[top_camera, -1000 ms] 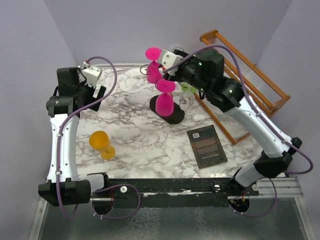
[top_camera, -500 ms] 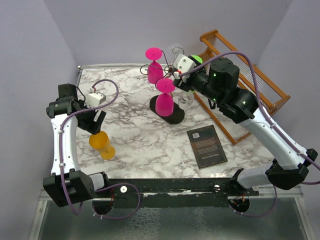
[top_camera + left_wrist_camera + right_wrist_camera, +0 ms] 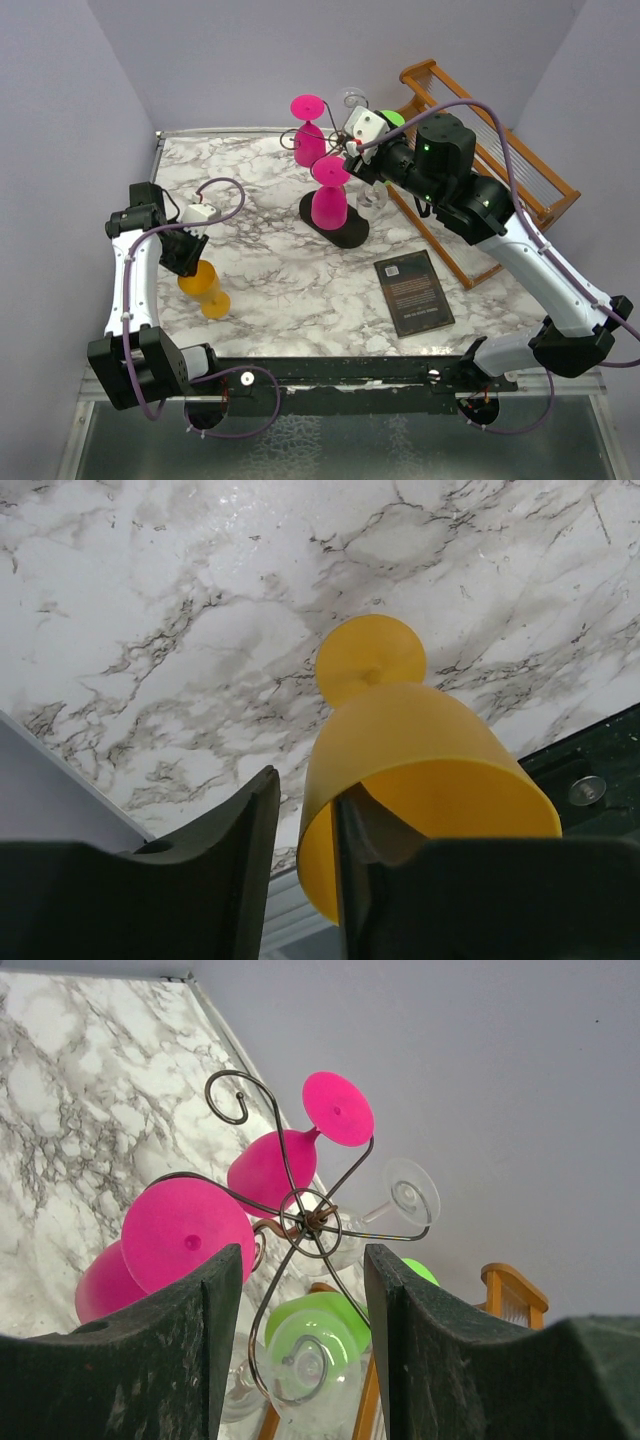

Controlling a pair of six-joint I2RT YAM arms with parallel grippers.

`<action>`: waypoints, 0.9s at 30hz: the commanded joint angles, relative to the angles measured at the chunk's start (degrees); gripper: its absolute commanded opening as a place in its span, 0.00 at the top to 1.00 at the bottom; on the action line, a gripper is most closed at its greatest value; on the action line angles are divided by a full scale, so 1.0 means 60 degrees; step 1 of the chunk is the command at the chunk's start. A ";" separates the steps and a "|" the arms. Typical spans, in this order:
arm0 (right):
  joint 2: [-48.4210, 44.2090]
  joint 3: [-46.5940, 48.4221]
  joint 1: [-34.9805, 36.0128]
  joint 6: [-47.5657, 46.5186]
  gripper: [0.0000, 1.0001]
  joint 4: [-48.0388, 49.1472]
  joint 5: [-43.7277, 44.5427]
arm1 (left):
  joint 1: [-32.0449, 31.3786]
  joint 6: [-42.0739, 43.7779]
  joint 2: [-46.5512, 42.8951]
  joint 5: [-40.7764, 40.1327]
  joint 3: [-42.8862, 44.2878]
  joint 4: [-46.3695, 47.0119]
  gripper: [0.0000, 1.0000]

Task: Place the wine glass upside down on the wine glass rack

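The left gripper is dropping lower onto the orange wine glass, which is standing upright at the near left of the table; its fingers are sitting apart, one outside the rim and one inside; the right gripper is staying wide open and empty by the wine glass rack.

Bright, even light casts soft shadows and a faint sheen on the marble table.
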 commanded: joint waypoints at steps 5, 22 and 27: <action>0.0210 0.0431 -0.0215 0.0658 0.48 -0.0073 -0.0003 | 0.0078 0.0256 0.0079 0.0460 0.0653 0.0074 0.98; 0.0493 0.0752 -0.1546 0.4261 0.44 0.0096 -0.2849 | 0.0054 -0.4849 0.0022 0.1997 0.6259 0.2804 1.00; 0.0696 0.0659 -0.1574 0.5212 0.43 0.0502 -0.3483 | 0.0052 -0.7963 -0.0325 0.4191 0.6192 0.5329 1.00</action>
